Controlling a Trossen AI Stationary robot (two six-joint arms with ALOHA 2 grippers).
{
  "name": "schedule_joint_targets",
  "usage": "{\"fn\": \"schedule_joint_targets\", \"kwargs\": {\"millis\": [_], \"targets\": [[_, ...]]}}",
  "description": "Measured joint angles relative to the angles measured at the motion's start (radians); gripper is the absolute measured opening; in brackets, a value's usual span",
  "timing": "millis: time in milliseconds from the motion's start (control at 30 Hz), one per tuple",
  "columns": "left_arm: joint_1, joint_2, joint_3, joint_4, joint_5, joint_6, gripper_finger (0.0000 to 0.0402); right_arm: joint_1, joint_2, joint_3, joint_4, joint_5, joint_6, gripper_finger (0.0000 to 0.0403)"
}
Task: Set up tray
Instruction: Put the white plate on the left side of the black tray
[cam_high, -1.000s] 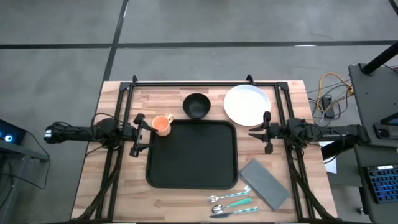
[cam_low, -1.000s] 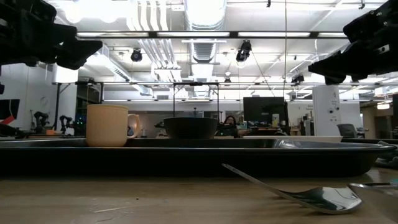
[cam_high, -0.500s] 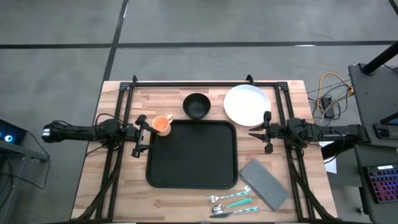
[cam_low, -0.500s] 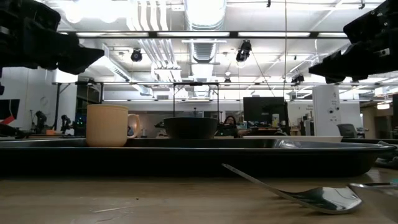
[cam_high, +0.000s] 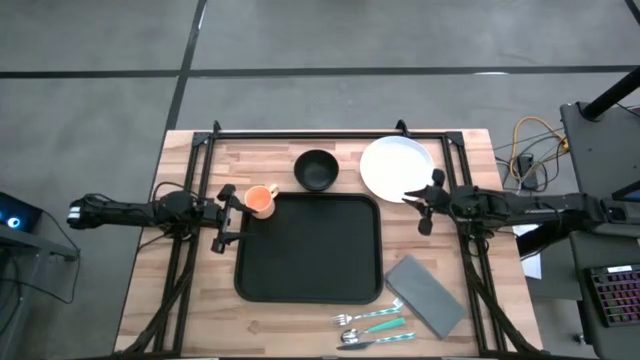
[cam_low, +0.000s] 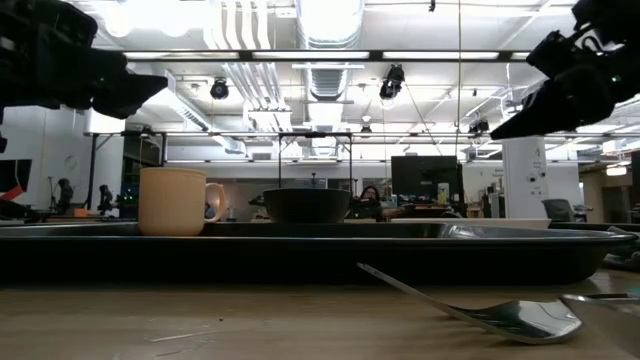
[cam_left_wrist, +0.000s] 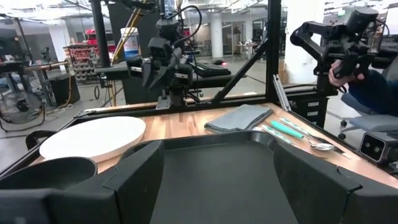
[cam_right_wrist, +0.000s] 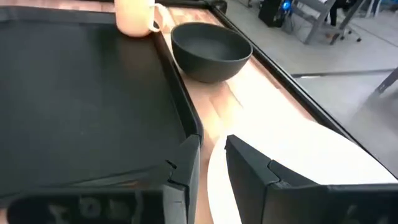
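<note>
right gripper swung toward white plate, fingers apart

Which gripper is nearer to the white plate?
The right gripper. It hangs open at the white plate's edge next to the tray. The left gripper waits open beyond the tray's opposite side, by the orange cup.

Black tray, black bowl, white plate, orange mug, grey napkin, teal-handled cutlery, light wood-plank table
</note>
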Motion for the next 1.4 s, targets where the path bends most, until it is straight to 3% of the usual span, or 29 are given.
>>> {"fn": "schedule_joint_targets", "kwargs": {"millis": [600, 733, 1000, 1100, 1200, 1400], "targets": [[0.000, 0.002, -0.002, 0.001, 0.000, -0.001, 0.0280, -0.001, 0.496, 0.173, -0.023, -0.001, 0.061, 0.0068], [-0.001, 0.002, -0.002, 0.001, 0.000, -0.001, 0.0280, -0.019, 0.593, 0.207, -0.026, -0.002, 0.054, 0.0086], [-0.001, 0.002, -0.002, 0.001, 0.000, -0.001, 0.0280, -0.127, 0.700, 0.255, -0.025, -0.005, -0.007, 0.0140], [-0.001, 0.002, -0.002, 0.001, 0.000, -0.001, 0.0280, -0.161, 0.728, 0.257, -0.026, -0.058, -0.024, 0.0153], [0.000, 0.002, -0.003, 0.000, 0.000, -0.001, 0.0280, -0.181, 0.768, 0.254, -0.026, -0.110, -0.028, 0.0159], [0.000, 0.002, -0.003, 0.000, 0.000, -0.001, 0.0280, -0.186, 0.854, 0.254, -0.020, -0.109, -0.023, 0.0153]]}}
